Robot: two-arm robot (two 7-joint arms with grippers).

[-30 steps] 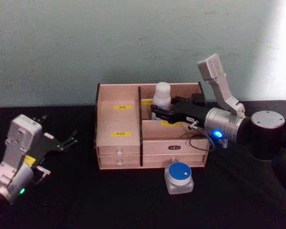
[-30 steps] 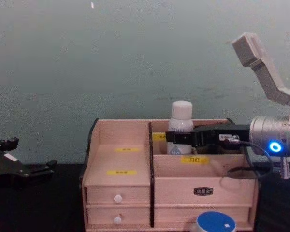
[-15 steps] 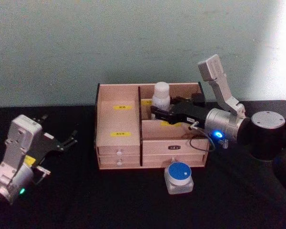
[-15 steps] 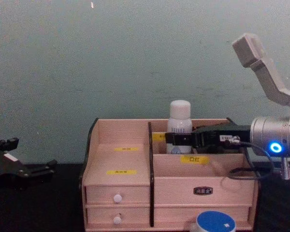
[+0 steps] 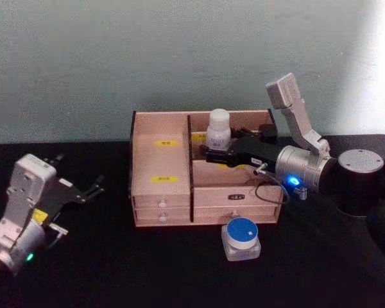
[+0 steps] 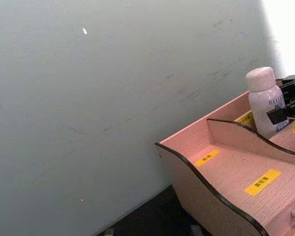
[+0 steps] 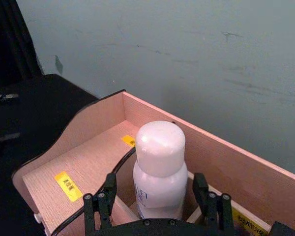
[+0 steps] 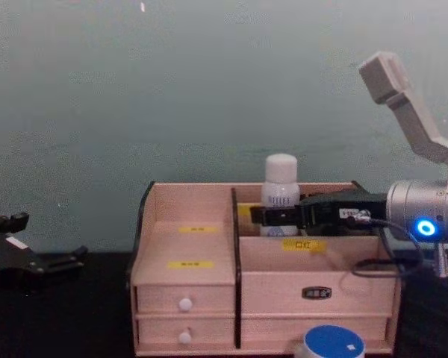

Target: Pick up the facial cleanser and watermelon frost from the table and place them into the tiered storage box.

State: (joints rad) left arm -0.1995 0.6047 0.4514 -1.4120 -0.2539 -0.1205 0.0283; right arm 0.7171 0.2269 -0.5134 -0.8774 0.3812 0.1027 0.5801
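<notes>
A white round-capped bottle (image 5: 218, 130) stands upright in the back right compartment of the tiered storage box (image 5: 159, 160). My right gripper (image 5: 212, 153) reaches in from the right and straddles the bottle (image 7: 160, 167). Its fingers (image 7: 102, 204) stand open, with a small gap on each side. A clear square jar with a blue lid (image 5: 242, 237) sits on the table in front of the box. I cannot tell which of the two is the facial cleanser and which the watermelon frost. My left gripper (image 5: 90, 189) rests open at the far left, away from the box.
The box (image 8: 187, 224) has yellow labels, two small white-knobbed drawers on the left and wider drawers on the right. A black cloth (image 5: 147, 269) covers the table. A pale green wall rises close behind. Open table lies between my left arm and the box.
Almost nothing has moved. My right gripper has opened around the bottle, and the left arm has stayed put.
</notes>
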